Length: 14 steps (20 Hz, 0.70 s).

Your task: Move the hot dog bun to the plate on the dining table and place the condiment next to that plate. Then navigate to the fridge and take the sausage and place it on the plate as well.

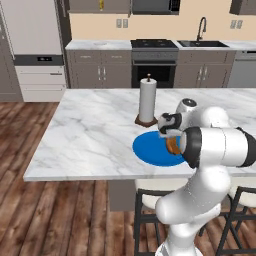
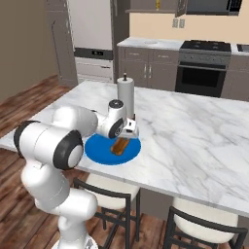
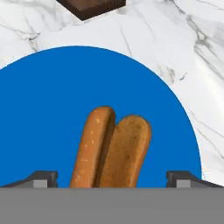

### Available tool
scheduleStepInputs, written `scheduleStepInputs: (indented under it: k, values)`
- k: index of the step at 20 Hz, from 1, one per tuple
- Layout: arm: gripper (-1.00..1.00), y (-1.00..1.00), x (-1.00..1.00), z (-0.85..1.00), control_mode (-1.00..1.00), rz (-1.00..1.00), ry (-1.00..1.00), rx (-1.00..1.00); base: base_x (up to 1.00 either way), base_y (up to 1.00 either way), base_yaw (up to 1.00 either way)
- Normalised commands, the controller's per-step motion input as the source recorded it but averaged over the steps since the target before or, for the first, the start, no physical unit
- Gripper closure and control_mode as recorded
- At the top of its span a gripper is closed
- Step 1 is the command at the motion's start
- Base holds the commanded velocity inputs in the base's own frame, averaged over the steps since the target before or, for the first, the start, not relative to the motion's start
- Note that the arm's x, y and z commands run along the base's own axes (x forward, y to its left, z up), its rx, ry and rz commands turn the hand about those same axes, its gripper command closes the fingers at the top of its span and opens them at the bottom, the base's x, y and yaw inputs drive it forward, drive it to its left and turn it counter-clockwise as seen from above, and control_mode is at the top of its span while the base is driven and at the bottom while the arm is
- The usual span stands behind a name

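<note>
One item down by my read: hot dog bun [image 3: 111,151] lies on the blue plate [image 3: 52,109], right of its middle, on the marble worktop [image 1: 90,130]. My claw [image 3: 111,181] hangs just above it, jaws spread wide either side, gripping nothing. Paper towel holder [image 1: 147,100] stands just behind the plate.

Risks from here:
- Bun sits between my fingertips [image 3: 41,178]; any sideways drift while lifting could drag or roll it off the plate.
- Swinging away low could clip the towel holder.
- Condiment is likely the yellow bottle in the open wall cabinet at the back, so the next reach needs a drive there first.
</note>
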Motion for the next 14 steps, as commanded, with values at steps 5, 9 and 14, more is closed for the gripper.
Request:
scheduleStepInputs:
  k: [5,9,14]
  values:
    - [-1.00,0.01,-0.72,1.00,-1.00,0.05,0.12,0.15,0.00,0.00,0.00]
    - [-1.00,0.18,-0.58,1.00,-1.00,0.02,0.27,0.13,0.00,0.00,0.00]
    - [-1.00,0.31,-0.51,1.00,-1.00,0.00,0.42,0.07,0.00,0.00,0.00]
